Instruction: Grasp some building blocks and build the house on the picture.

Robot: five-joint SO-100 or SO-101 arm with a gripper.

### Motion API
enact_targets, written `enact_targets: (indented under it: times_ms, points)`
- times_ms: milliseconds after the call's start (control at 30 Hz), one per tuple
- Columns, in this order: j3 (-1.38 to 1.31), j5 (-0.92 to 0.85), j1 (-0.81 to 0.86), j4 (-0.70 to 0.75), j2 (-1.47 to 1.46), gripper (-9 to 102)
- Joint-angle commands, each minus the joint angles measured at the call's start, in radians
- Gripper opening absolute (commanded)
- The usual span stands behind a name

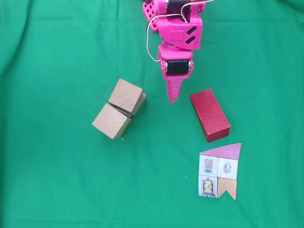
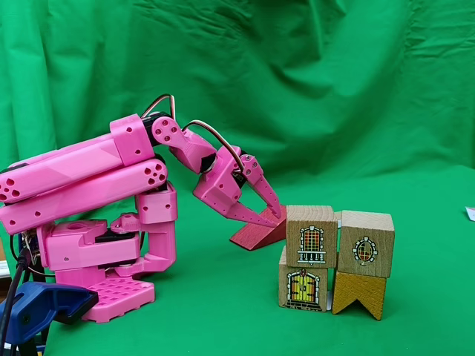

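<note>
Green cloth (image 1: 57, 190) covers table and backdrop. The pink printed arm (image 2: 82, 185) enters the top-down fixed view from the upper centre. Its gripper (image 1: 173, 99) points down-frame with the jaws drawn together on nothing.

The dark red rectangular wooden brick (image 1: 210, 115) lies flat at centre right, apart from the fingertip. Two stacks of two wooden blocks, with plain light-brown tops, stand touching at left of centre. The small house-shaped picture (image 1: 219, 172), with pink slanted roof, white window and door squares and a tan notched square, sits at lower right, just below the brick. The brick is not stacked yet.

Risks, as judged:
- The jaws must part before any grasp, or the tip would shove a block instead.
- The stacks touch, so closing on one may drag or turn the other.
- The brick lies skewed, and a misaligned wrist could pinch a corner and let it slip.
- The brick lies near the picture, so a push could shift both.

The top-down view fixes the layout and the gap between tip and brick. In the low side view the gripper (image 2: 279, 216) seems to overlap the brick (image 2: 252, 237), a depth effect. That view gives tip height, and the stacked blocks show their painted sides there.
</note>
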Motion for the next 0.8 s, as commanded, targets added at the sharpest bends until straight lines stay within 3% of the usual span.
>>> enact_targets:
  times_ms: [0,400,767]
  points:
    - [0.012,-0.006,-0.005,-0.015,0.018,1]
    - [-0.16,-0.015,-0.005,-0.012,-0.026,1]
    - [-0.41,-0.144,-0.006,-0.014,-0.35,1]
